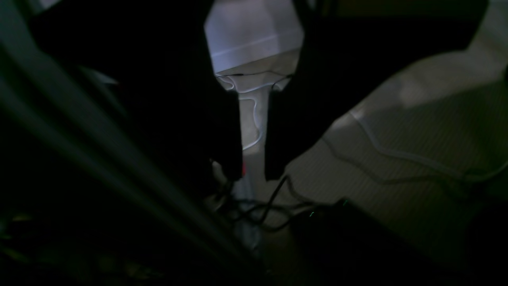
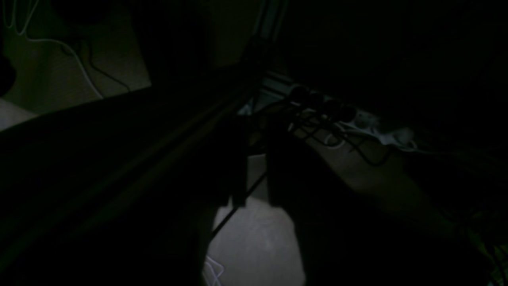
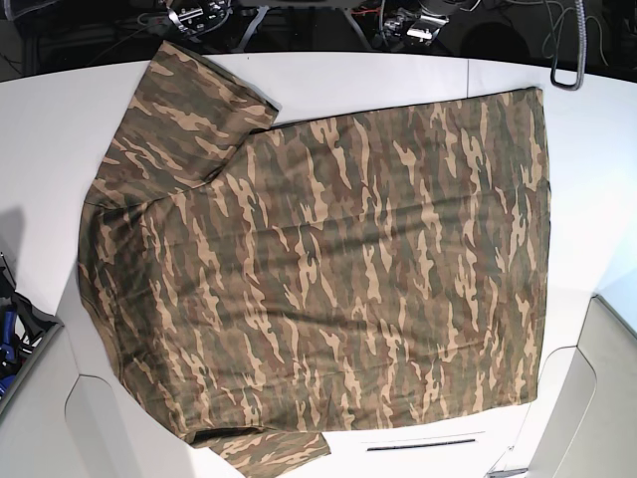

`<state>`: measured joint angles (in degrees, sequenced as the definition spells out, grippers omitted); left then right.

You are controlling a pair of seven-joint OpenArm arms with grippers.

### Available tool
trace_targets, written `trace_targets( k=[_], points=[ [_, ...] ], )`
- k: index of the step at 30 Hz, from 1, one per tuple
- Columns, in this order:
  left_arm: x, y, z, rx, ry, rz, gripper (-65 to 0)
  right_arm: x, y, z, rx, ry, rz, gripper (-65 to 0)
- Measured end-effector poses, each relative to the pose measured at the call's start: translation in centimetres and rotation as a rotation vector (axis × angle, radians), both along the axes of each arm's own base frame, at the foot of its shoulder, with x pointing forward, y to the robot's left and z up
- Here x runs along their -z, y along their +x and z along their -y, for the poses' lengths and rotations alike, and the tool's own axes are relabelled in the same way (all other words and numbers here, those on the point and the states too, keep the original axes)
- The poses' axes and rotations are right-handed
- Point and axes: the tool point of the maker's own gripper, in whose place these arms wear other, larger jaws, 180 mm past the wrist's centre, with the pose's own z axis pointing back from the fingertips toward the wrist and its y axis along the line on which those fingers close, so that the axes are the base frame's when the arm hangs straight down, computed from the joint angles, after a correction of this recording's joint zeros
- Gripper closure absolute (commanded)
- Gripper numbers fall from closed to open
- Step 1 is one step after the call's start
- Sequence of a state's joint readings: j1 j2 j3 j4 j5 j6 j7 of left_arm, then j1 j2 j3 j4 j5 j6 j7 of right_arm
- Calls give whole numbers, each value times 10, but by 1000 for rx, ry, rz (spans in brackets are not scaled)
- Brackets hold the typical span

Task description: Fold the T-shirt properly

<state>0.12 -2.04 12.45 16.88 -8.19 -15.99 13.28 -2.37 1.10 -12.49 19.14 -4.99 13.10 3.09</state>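
Left wrist view: very dark; the left gripper hangs over floor and cables, its fingers slightly spread with a narrow gap, holding nothing. Right wrist view: darker still; the right gripper points at floor near a power strip, fingers likewise apart and empty. Base view: the T-shirt lies spread flat on the white table, sleeves out, no arm over it. Judgement: no fold made yet; the whole fold remains. No readable writing or labels.

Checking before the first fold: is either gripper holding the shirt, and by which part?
Nothing is held. The T-shirt lies flat on the table; both grippers are open over the floor.
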Motion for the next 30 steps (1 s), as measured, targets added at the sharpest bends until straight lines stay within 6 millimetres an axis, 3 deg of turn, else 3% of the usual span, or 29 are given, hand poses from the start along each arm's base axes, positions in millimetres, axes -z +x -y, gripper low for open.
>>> trace_targets(
  k=[5, 11, 25, 30],
  points=[
    [-3, 4, 11, 16, -61, 4, -136, -1, 4, -1, 0, 3, 12, -96],
    [-4, 6, 11, 17, -64, 7, -137, -4, 14, -4, -3, 13, 39, -96],
    [-4, 9, 11, 14, -65, 16, -136, -5, 15, -5, -2, 14, 43, -96],
    [-9, 4, 27, 40, -160, 1, -136, -4, 11, -4, -2, 14, 37, -96]
  ],
)
